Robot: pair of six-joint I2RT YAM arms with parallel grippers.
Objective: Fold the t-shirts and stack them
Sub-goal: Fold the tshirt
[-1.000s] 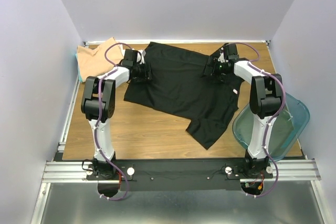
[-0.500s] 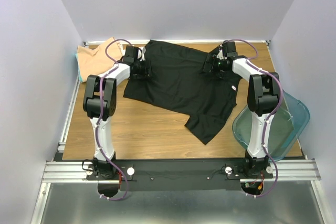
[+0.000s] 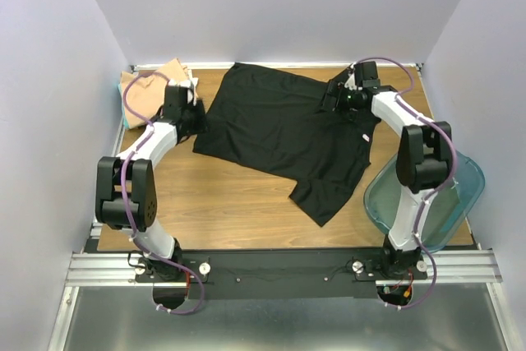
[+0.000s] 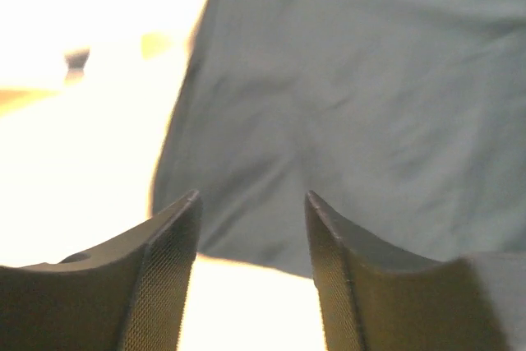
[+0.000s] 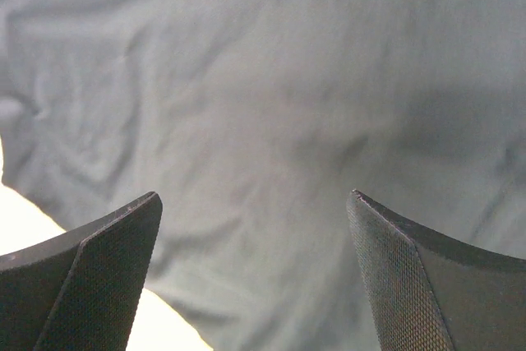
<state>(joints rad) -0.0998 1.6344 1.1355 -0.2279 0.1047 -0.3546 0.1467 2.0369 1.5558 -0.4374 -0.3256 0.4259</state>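
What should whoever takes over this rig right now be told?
Left gripper: open, nothing between the fingers, at the left edge of the black t-shirt.
Right gripper: open wide, empty, over the far right part of the same shirt.
Things: the black t-shirt lies spread on the table; the tan t-shirt is in the far left corner; the teal bin is at the right edge with no shirt in it.
Done: the black shirt is laid out and neither arm holds it.
Left: fold the black shirt, then stack it with the tan one. I cannot tell whether the tan one is neatly folded.
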